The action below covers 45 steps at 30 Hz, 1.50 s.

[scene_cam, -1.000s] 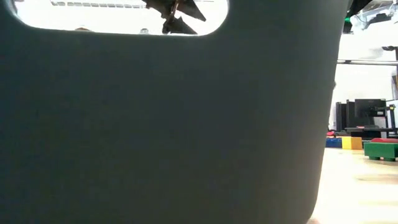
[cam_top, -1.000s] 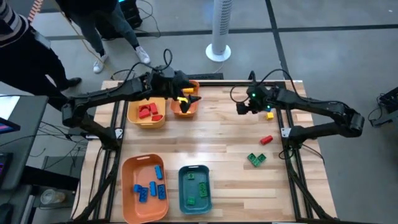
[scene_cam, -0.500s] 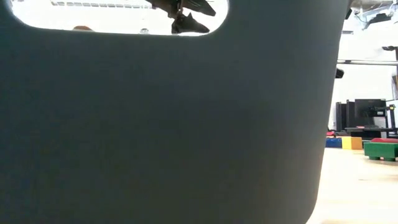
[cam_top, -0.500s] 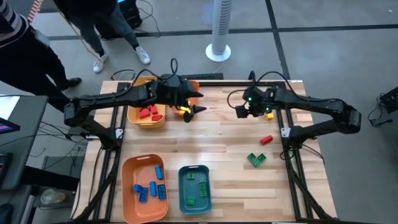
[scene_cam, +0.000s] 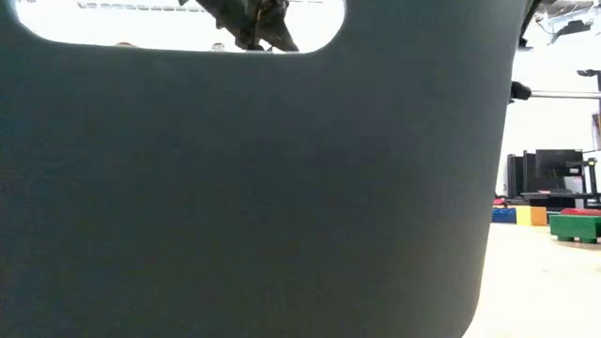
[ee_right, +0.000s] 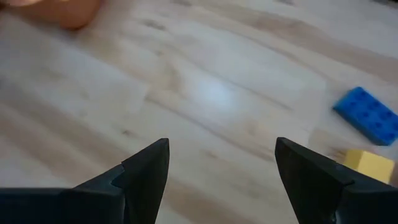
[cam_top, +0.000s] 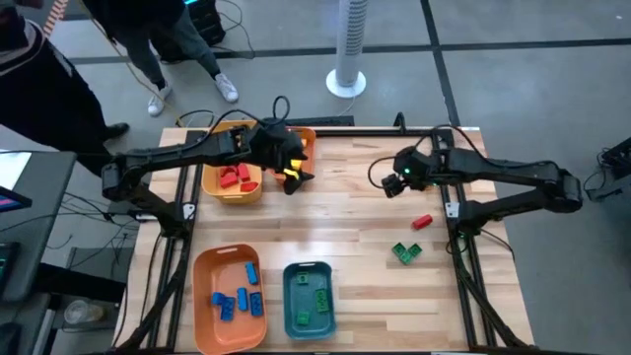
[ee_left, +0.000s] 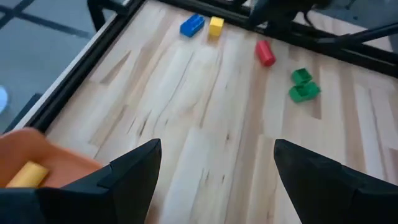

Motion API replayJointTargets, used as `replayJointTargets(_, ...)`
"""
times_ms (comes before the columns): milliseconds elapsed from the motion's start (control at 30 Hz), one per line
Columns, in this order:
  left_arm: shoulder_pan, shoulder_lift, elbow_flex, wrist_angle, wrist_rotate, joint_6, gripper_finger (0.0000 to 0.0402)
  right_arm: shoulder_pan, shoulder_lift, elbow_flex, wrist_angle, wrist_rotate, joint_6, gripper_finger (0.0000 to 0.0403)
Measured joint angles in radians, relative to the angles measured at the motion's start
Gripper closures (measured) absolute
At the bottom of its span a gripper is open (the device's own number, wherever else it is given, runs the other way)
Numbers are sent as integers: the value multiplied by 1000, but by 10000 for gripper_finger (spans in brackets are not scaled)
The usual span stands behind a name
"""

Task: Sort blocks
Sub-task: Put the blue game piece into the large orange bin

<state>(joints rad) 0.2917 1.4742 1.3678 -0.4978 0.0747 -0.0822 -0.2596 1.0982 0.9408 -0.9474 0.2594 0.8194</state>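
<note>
Loose blocks lie on the table's right half: a blue one, a yellow one, a red one and a green pair. My left gripper hangs open and empty over the near edge of the small orange bin, where a yellow block lies. My right gripper hangs open and empty above bare wood, just left of the blue block and the yellow block. My arm hides those two in the high view.
An orange bin with red blocks stands at the far left. A large orange bin with blue blocks and a teal bin with green blocks stand at the near edge. A dark bin wall blocks most of the low view.
My left gripper has sunk and drifted from over the small orange bin toward the table's near edge, staying open. My right gripper has swung toward the near edge and a little right, turning about its wrist, still open. No block has moved.
</note>
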Motion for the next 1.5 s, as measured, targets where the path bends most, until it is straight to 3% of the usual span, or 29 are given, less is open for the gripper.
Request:
replayJointTargets(200,52,0,0,37,-1,-32,98,2,-30,-18,-153,-36,115,102)
replayJointTargets(400,134,0,1,94,-1,-117,98,-106,131,-19,-345,-110,75,113)
replayJointTargets(700,186,0,11,88,12,-191,98,-356,347,-18,-154,-167,-293,117)
replayJointTargets(833,172,0,11,43,15,-180,97,-428,415,24,-205,-166,-456,117)
replayJointTargets(1167,170,0,11,-13,17,-117,97,-510,615,216,-231,-76,-733,117)
replayJointTargets(1500,170,0,11,-98,17,-61,97,-549,763,261,-310,46,-823,117)
